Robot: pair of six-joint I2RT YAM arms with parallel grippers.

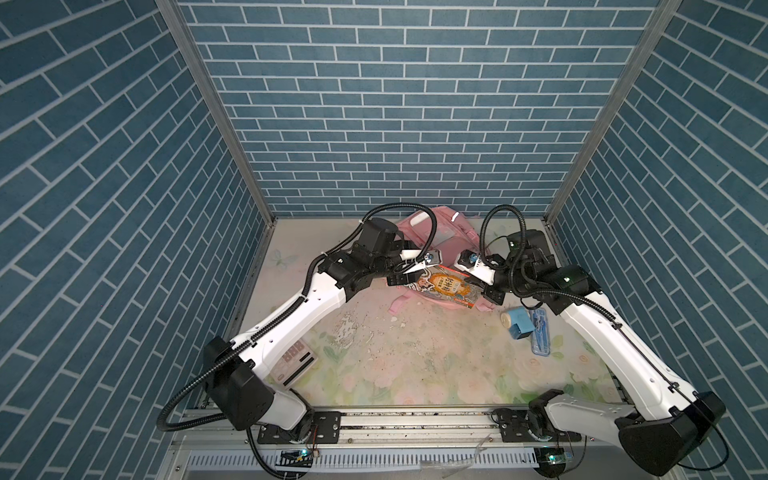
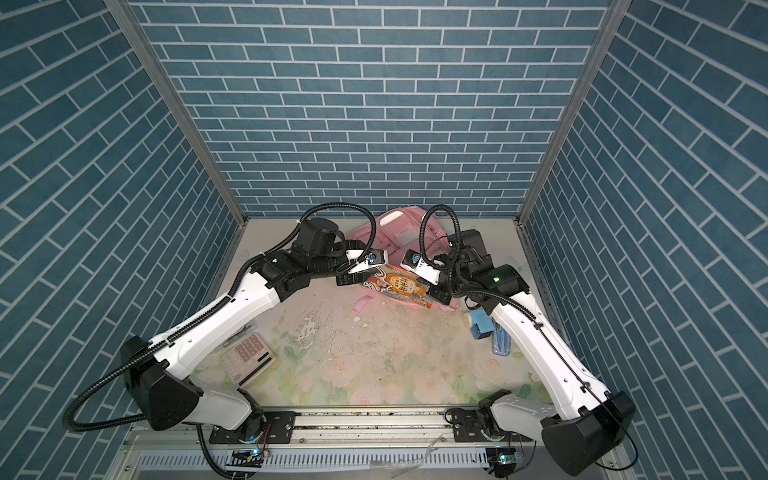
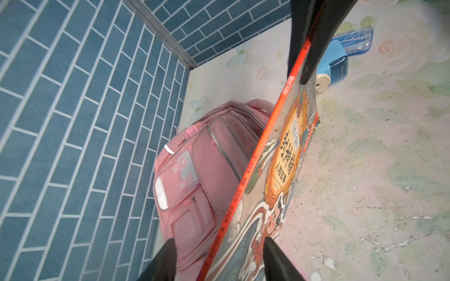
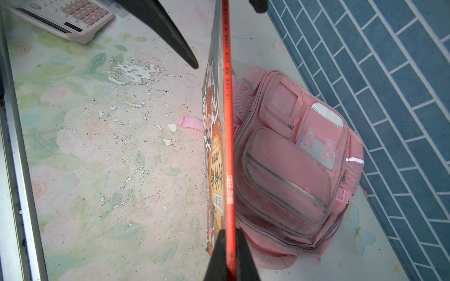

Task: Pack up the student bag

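The student bag [image 4: 287, 170], pink with zip pockets and silver strips, lies flat near the back wall and shows in both top views [image 1: 417, 226] [image 2: 397, 226]. A picture book with a red spine [image 4: 227, 121] hangs on edge over the bag's near side [image 1: 446, 289]. My right gripper [image 4: 230, 255] is shut on one end of the book's spine. My left gripper [image 3: 219, 260] is open at the other end. Its fingers [image 3: 165, 258] stand either side of the book, and the one on the spine side is clear of it.
A pink-keyed calculator [image 2: 247, 357] lies front left, partly under my left arm. A blue pencil sharpener [image 1: 517, 328] and a clear blue pencil case [image 1: 540, 336] lie to the right, beside my right arm. A pink strap end [image 4: 190, 121] sticks out onto the worn floral mat [image 1: 395, 365].
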